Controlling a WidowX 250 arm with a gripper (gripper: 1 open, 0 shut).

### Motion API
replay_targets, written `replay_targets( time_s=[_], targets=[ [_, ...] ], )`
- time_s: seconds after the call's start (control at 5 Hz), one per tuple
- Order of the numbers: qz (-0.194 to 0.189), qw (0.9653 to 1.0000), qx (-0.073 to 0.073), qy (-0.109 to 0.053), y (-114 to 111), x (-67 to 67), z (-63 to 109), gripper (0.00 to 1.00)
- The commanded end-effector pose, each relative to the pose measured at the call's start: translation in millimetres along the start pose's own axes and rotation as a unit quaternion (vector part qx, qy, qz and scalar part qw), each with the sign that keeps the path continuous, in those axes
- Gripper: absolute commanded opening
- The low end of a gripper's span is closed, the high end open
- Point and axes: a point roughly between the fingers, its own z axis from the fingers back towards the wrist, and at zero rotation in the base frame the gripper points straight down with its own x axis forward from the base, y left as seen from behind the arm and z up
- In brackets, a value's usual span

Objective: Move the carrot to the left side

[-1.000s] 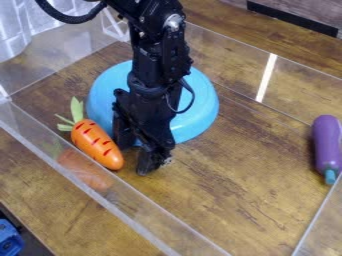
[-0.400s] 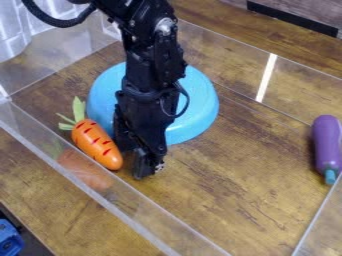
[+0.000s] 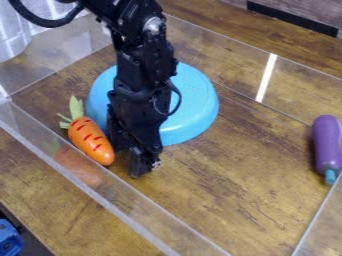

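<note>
The robot arm (image 3: 138, 90) has slid toward the left edge of the worktop over the last second. Its black gripper (image 3: 138, 160) was a little way off from the carrot (image 3: 91, 141) before. Now it is low down and just beside the carrot's tip, maybe touching it, but that is hard to tell. The carrot has been nudged a bit toward the left edge too, and a bit away from the front edge. More of the blue dish (image 3: 194, 100) shows on its right side now, because the arm covers less of it.
</note>
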Motion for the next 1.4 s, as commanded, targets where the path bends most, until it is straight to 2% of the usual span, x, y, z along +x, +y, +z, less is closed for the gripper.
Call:
replay_targets(
  time_s=[0.0, 0.2, 0.6, 1.0, 1.2],
  targets=[
    [0.007, 0.9997, 0.005, -0.023, -3.4, 8.5, 19.2, 0.00],
    [0.013, 0.9997, 0.006, -0.022, -5.8, 15.8, 23.7, 0.00],
    [-0.016, 0.9995, 0.007, -0.026, -0.3, 22.8, 12.1, 0.00],
    [-0.077, 0.9964, 0.006, -0.034, 13.8, 24.6, 6.5, 0.00],
    [-0.086, 0.9956, 0.006, -0.035, 19.8, 25.8, 5.3, 0.00]
  ],
)
